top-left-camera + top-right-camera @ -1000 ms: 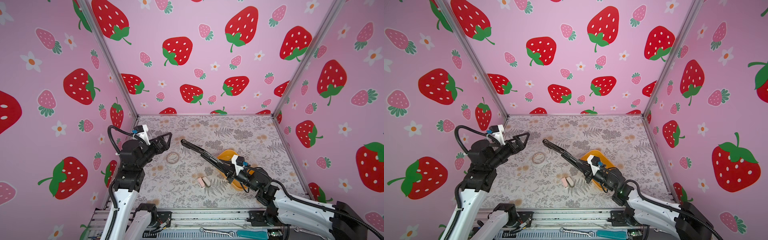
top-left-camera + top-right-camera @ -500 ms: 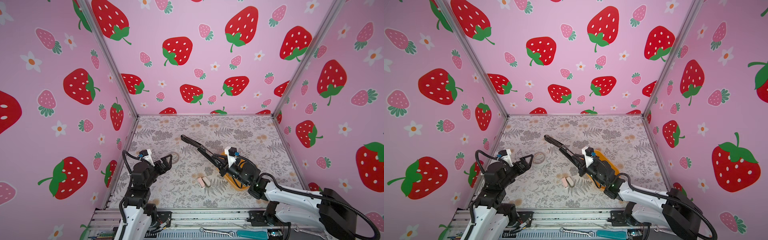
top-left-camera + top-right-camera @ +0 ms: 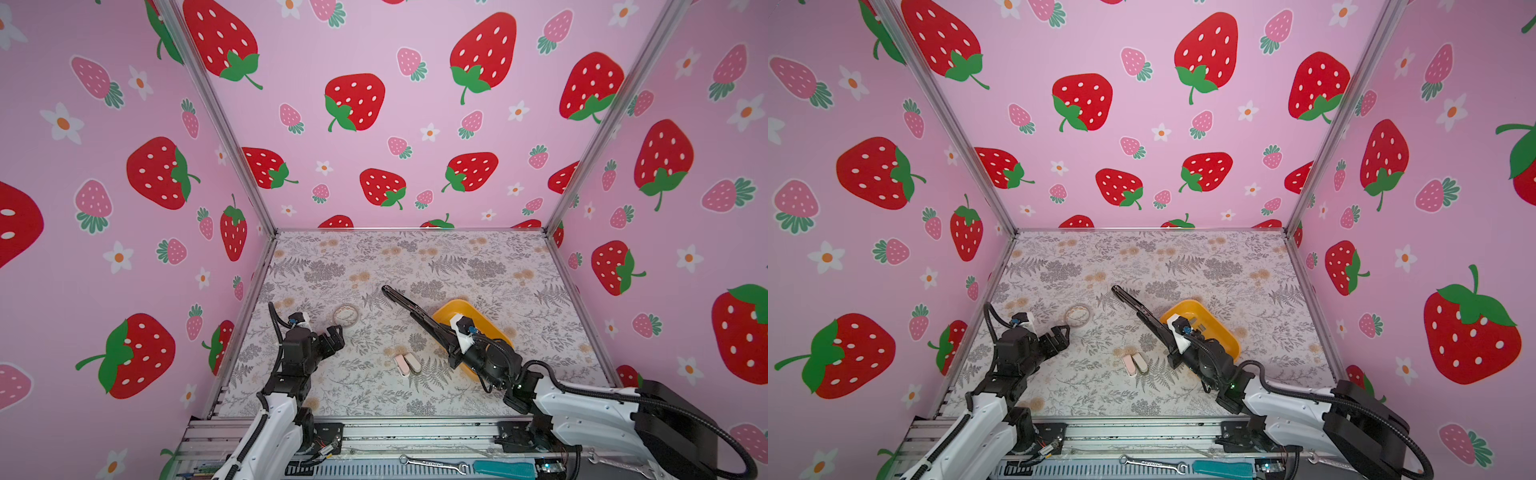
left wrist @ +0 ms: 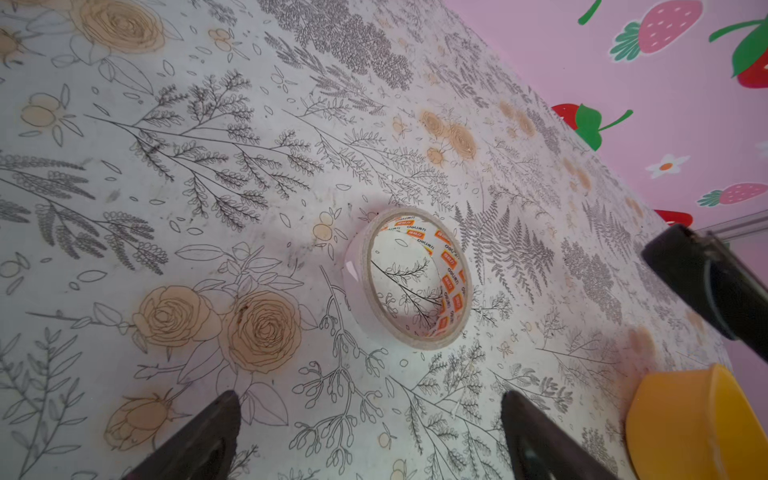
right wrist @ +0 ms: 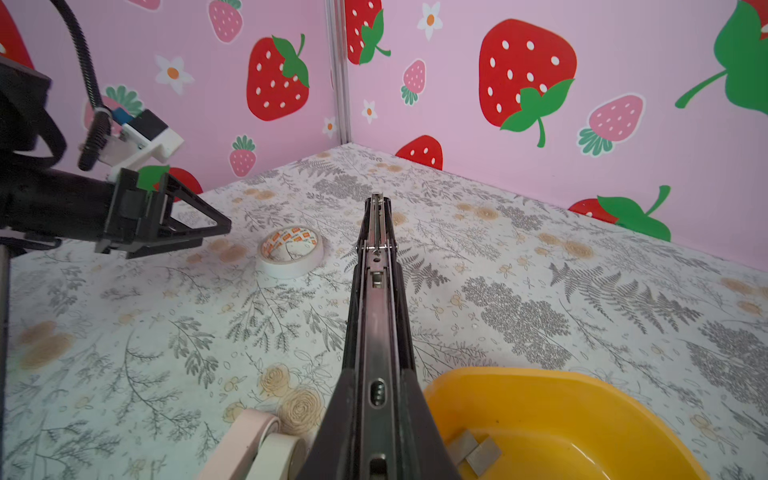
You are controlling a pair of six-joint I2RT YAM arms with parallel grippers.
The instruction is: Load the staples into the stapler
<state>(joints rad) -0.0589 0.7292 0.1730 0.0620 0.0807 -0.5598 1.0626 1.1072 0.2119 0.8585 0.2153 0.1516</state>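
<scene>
R gripper point(image 3: 452, 350) clamped on stapler point(image 3: 409, 309), floral tabletop point(image 3: 457, 266), pink strawberry walls point(image 3: 395, 137)

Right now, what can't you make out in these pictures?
- Staples: two strips show in the right wrist view; the stapler may hide more; too small in both top views.
- Yellow tray: cut off by the right wrist view's bottom edge.
- Right gripper: its jaws are mostly hidden under the wrist camera in both top views.
- Pink and cream pieces: tiny in top views, cut by the right wrist view's edge.
</scene>
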